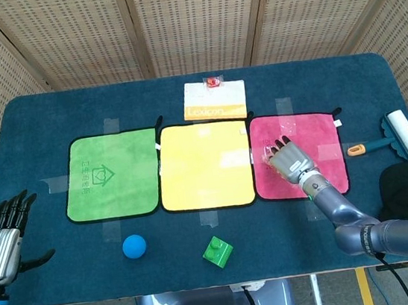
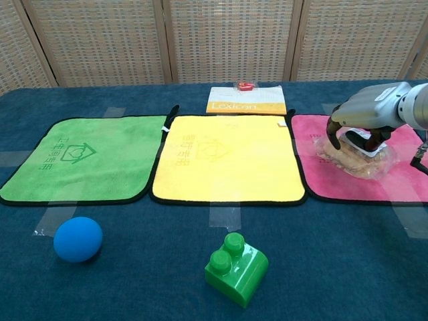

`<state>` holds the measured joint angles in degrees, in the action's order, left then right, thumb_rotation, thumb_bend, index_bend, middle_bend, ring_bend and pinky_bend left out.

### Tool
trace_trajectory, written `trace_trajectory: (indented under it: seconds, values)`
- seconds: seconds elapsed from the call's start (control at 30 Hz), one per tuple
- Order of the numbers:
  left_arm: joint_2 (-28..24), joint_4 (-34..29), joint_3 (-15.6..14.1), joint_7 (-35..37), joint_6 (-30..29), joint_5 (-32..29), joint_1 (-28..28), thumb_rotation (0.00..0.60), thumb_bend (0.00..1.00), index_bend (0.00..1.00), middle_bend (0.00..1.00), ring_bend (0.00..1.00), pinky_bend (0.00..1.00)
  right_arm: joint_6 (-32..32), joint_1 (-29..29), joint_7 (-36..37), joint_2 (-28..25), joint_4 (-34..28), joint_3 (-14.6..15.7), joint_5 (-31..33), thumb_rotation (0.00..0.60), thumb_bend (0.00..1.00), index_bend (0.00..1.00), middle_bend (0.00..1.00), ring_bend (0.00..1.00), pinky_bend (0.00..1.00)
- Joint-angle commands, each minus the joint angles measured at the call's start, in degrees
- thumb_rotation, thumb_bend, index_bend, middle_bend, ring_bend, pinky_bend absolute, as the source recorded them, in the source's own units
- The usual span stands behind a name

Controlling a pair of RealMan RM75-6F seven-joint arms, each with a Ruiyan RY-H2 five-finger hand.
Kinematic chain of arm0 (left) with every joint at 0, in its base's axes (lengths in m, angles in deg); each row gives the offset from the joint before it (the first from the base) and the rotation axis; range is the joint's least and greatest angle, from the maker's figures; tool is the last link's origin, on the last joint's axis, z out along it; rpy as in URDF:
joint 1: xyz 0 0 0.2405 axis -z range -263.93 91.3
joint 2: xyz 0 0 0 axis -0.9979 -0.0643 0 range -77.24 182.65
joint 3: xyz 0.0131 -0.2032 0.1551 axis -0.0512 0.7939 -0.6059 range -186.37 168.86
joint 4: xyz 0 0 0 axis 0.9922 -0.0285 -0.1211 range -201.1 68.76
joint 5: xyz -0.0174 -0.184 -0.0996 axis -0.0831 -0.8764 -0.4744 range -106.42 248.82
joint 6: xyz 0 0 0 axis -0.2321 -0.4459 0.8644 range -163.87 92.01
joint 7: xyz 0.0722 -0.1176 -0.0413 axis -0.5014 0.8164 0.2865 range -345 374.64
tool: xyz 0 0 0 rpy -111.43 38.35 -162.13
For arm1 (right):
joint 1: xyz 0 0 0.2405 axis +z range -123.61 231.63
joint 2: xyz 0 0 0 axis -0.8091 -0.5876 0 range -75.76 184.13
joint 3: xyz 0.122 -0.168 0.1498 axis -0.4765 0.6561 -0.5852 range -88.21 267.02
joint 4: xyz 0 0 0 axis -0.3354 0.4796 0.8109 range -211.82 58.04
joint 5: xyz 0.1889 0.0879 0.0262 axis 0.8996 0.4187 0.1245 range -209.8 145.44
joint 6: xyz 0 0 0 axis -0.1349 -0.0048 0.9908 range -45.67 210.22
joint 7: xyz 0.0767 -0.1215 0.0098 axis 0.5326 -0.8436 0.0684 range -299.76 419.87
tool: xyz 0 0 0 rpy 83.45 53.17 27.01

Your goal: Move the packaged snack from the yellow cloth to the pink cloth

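The packaged snack [image 2: 360, 160], a clear wrapper with tan contents, lies low over the pink cloth [image 2: 321, 182], at its middle. My right hand [image 2: 366, 115] grips it from above, fingers curled around the pack. From the head view, this hand [image 1: 291, 161] covers most of the snack over the pink cloth [image 1: 318, 134]. The yellow cloth [image 2: 227, 157] in the middle is bare. My left hand [image 1: 1, 239] hangs off the table's left edge, fingers spread and holding nothing.
A green cloth [image 2: 73, 160] lies at the left. A blue ball [image 2: 78, 239] and a green brick [image 2: 237, 269] sit near the front edge. A Lexicon book [image 2: 246, 100] lies behind the yellow cloth. A lint roller [image 1: 398, 138] rests at the far right.
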<state>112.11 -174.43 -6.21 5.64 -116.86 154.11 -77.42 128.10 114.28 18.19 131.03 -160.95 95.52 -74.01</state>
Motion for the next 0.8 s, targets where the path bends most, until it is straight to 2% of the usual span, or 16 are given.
trace_trajectory:
  seconds: [0.03,0.2,0.27,0.3,0.37,0.43,0.5,0.57,0.7,0.8]
  values:
    - [-0.1,0.0,-0.1,0.2,0.0,0.1,0.0,0.600,0.00,0.00,0.00,0.00,0.00,0.8,-1.0,3.4,-1.3,-2.5,-2.0,-2.4,0.600,1.00,0.35,0.24,0.12,0.17]
    - [-0.5,0.0,0.0,1.2,0.2,-0.1,0.0,0.600,0.00,0.00,0.00,0.00,0.00,7.3,-4.3,12.0,-5.1,-8.8,-6.3,-12.2,0.600,1.00,0.34,0.22,0.09,0.17]
    - [-0.8,0.1,0.0,2.0,0.2,-0.2,-0.1,0.600,0.00,0.00,0.00,0.00,0.00,12.2,-6.9,16.6,-7.4,-11.4,-7.6,-18.0,0.600,1.00,0.32,0.20,0.07,0.17]
    - [-1.1,0.2,0.1,2.5,0.2,-0.1,-0.1,0.600,0.00,0.00,0.00,0.00,0.00,16.0,-9.0,19.4,-8.8,-12.6,-7.8,-22.1,0.600,0.95,0.29,0.18,0.06,0.15]
    - [-1.4,0.3,0.0,3.3,0.3,0.0,-0.1,0.600,0.00,0.00,0.00,0.00,0.00,20.7,-12.0,23.4,-10.5,-13.5,-7.6,-27.5,0.600,0.67,0.21,0.13,0.02,0.10]
    - [-1.8,0.4,-0.1,4.3,0.2,0.4,-0.2,0.600,0.00,0.00,0.00,0.00,0.00,26.3,-16.0,27.3,-12.6,-14.6,-6.9,-31.9,0.600,0.26,0.10,0.04,0.00,0.03]
    - [-2.5,0.2,-0.5,5.5,0.3,1.2,-0.4,0.600,0.00,0.00,0.00,0.00,0.00,30.7,-19.7,29.0,-14.3,-15.3,-5.8,-34.7,0.600,0.05,0.02,0.00,0.00,0.00]
    - [-3.0,0.1,-0.9,6.4,0.0,2.3,-0.6,0.600,0.00,0.00,0.00,0.00,0.00,33.4,-22.2,29.7,-15.0,-15.7,-5.1,-36.3,0.600,0.00,0.00,0.00,0.00,0.00]
    - [-3.3,0.5,-1.8,7.2,-1.6,4.7,-1.5,0.600,0.00,0.00,0.00,0.00,0.00,39.3,-30.0,30.2,-16.5,-17.9,-2.1,-36.6,0.600,0.00,0.00,0.00,0.00,0.00]
    - [-3.4,1.1,-2.2,7.9,-2.5,5.7,-2.1,0.600,0.00,0.00,0.00,0.00,0.00,41.7,-34.5,29.3,-16.1,-19.1,-1.2,-34.8,0.600,0.00,0.00,0.00,0.00,0.00]
